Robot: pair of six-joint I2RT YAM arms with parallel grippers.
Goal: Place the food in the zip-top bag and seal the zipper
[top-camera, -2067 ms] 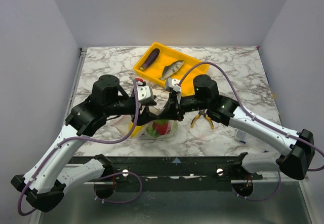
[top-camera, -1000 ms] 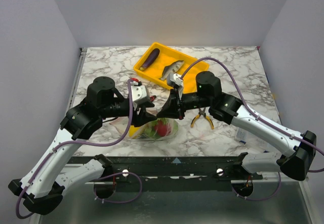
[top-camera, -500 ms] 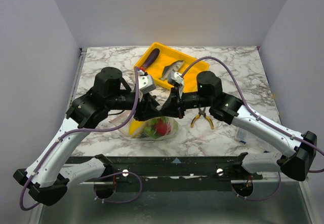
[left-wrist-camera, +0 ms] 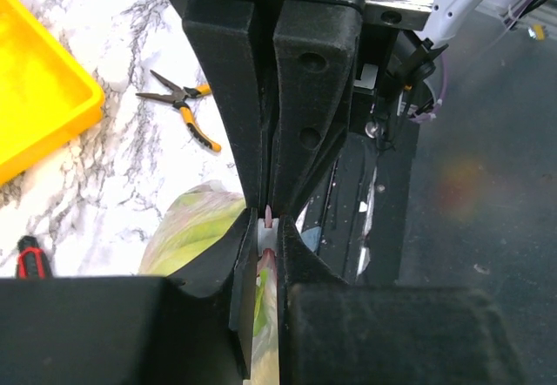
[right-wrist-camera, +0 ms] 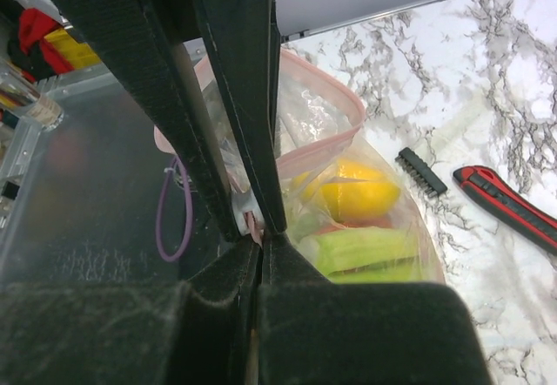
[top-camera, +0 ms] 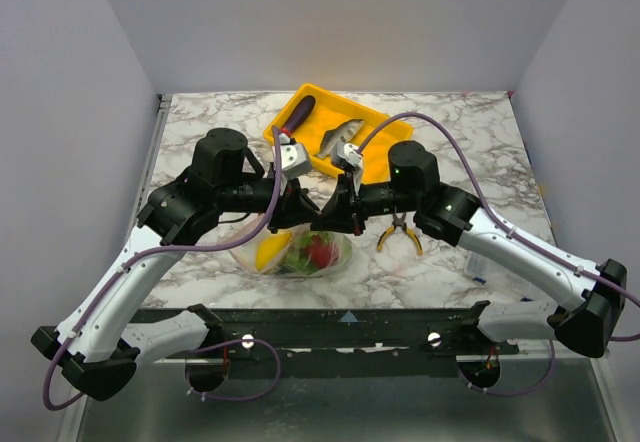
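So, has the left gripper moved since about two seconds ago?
Yes. Seen from above, the left gripper moved only slightly; it now pinches the zip-top bag's mouth.

White, grey-veined marble table (top-camera: 470,132); yellow tray (top-camera: 325,110); clear zip-top bag (right-wrist-camera: 305,115), zipper (right-wrist-camera: 359,111) apparently pink.

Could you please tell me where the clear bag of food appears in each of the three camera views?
Top view: the bag sits just below centre, near the front edge of the marble table.
Left wrist: the bag is at lower centre-left, with green showing through.
Right wrist: the bag is right of centre, with yellow and green food inside.
Shared landmark: the marble table appears in all three views.
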